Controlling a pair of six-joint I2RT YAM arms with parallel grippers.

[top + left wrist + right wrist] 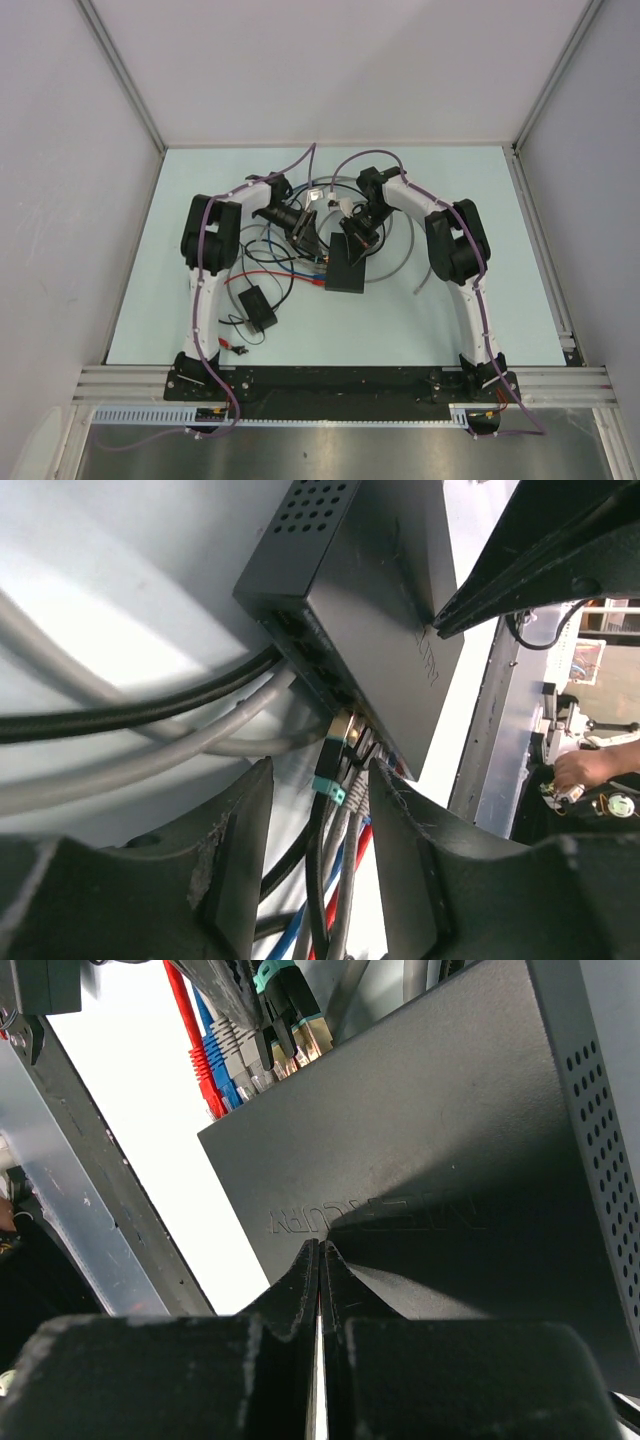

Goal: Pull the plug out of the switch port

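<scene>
The flat dark grey switch [347, 270] lies mid-table, its port row [312, 658] along one narrow edge. Several plugs sit in the ports: a black plug with a teal boot and gold shell [338, 742], grey ones [238, 1060], a blue one [222, 1088] and a red one [208, 1072]. My left gripper [320, 778] is open, its fingers [238, 860] straddling the cable bundle just behind the plugs; the right-hand finger lies against a grey plug. My right gripper [322, 1245] is shut, tips pressed on the switch's top [420, 1130] by the embossed logo.
A smaller black box with thin wires [257, 308] lies front left. Thick black [130, 718] and grey [110, 778] cables run left of the switch. A grey cable loop [408, 250] curves on the right. Enclosure walls ring the table [480, 320].
</scene>
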